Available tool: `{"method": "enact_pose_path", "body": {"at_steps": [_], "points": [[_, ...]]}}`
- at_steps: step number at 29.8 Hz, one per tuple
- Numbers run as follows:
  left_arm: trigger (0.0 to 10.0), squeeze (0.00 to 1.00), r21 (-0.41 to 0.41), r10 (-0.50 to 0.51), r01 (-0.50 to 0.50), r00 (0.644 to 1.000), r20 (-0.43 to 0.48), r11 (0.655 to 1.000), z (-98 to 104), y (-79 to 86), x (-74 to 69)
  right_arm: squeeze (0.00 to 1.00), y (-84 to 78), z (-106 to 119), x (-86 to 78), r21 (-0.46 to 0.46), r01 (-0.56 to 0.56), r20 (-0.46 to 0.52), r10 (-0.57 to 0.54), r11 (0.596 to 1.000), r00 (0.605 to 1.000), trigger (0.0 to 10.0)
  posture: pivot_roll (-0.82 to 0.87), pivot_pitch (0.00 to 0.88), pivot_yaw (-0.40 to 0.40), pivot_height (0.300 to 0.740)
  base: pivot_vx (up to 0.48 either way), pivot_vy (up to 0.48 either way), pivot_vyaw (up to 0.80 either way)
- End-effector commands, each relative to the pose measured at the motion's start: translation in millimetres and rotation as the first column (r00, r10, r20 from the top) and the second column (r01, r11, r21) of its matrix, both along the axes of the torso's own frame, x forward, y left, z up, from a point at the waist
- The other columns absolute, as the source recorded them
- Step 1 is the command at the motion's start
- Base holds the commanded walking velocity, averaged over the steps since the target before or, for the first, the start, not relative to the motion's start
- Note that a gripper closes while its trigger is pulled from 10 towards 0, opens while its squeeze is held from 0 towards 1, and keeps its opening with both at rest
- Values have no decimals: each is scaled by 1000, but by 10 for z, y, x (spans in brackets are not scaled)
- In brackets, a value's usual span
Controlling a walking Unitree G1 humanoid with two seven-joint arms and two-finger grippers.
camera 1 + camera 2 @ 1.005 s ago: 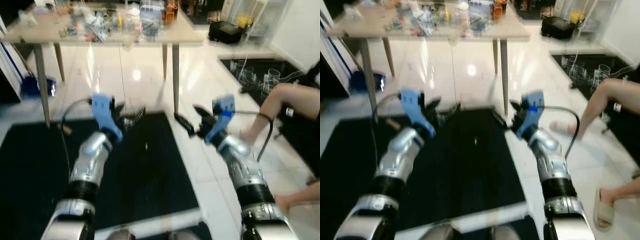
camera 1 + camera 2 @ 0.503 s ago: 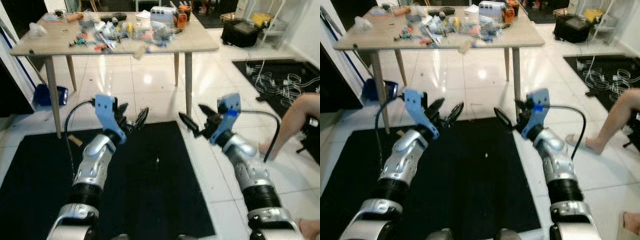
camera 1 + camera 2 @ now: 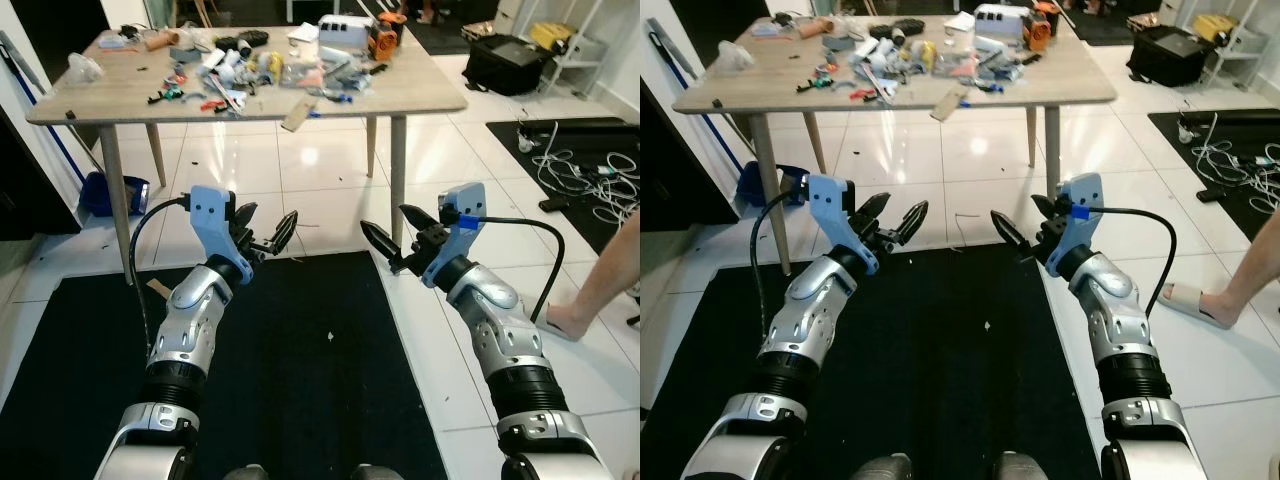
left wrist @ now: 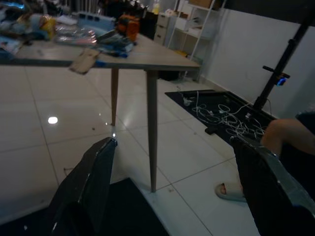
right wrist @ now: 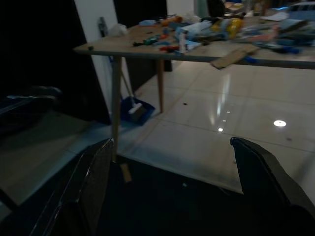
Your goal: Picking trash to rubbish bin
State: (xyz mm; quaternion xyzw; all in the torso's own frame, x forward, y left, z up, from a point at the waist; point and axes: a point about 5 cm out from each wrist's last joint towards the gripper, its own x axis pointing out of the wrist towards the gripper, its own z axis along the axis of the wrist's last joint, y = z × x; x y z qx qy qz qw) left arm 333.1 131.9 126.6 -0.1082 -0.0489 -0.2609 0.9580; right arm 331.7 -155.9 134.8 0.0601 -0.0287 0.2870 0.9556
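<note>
Both arms are held out in front of me above a black floor mat [image 3: 300,400]. My left gripper [image 3: 268,228] is open and holds nothing. Level with it on the right, my right gripper [image 3: 392,228] is also open and empty. A small white scrap [image 3: 330,335] lies on the mat below and between them. A brown scrap of cardboard [image 3: 157,288] rests at the mat's far left edge by a table leg. In the wrist views the left gripper's fingers [image 4: 88,182] and the right gripper's fingers [image 5: 91,187] stand wide apart with nothing between.
A wooden table [image 3: 440,100] littered with small items stands ahead on white tiles. A blue dustpan [image 3: 115,190] lies under its left side. A person's leg [image 3: 605,285] and sandal [image 3: 1185,300] are at right, with cables [image 3: 590,160] and a black bag [image 3: 510,62] beyond.
The camera has tilted up and steadied, so the table shows whole and sharp. Both grippers keep the same open pose. The person's leg now sits nearer the right edge.
</note>
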Motion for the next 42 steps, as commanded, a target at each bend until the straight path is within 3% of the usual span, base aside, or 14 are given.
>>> {"method": "enact_pose_path", "body": {"at_steps": [1,14,22,28,33,42], "points": [[10000,0,11,-3,3,1000,3,1000,4,11,3,0,-14,-5,-6,-12,-2,0,2,1000,1000,10000,-53,0,-7,740,480,0,0],[10000,0,18,-2,2,1000,-1,1000,-2,8,7,0,-18,-5,-6,-2,-1,-2,1,1000,1000,10000,-52,0,-8,740,480,0,0],[10000,0,15,1,-1,1000,6,1000,11,11,5,0,-95,19,7,97,14,-45,-10,995,999,10000,-51,0,-10,740,480,0,0],[10000,0,20,5,-6,1000,19,1000,42,22,3,0,-270,44,12,151,47,-75,-36,987,997,10000,-61,0,-5,740,480,0,0],[10000,0,72,14,-18,998,56,997,112,100,2,0,-481,-12,-16,216,68,-140,-38,974,989,10000,-63,0,-2,740,480,0,0],[10000,0,140,20,-34,995,97,990,205,191,21,0,-515,-157,18,251,109,-234,-49,962,971,10000,-52,0,-4,740,480,0,0]]}}
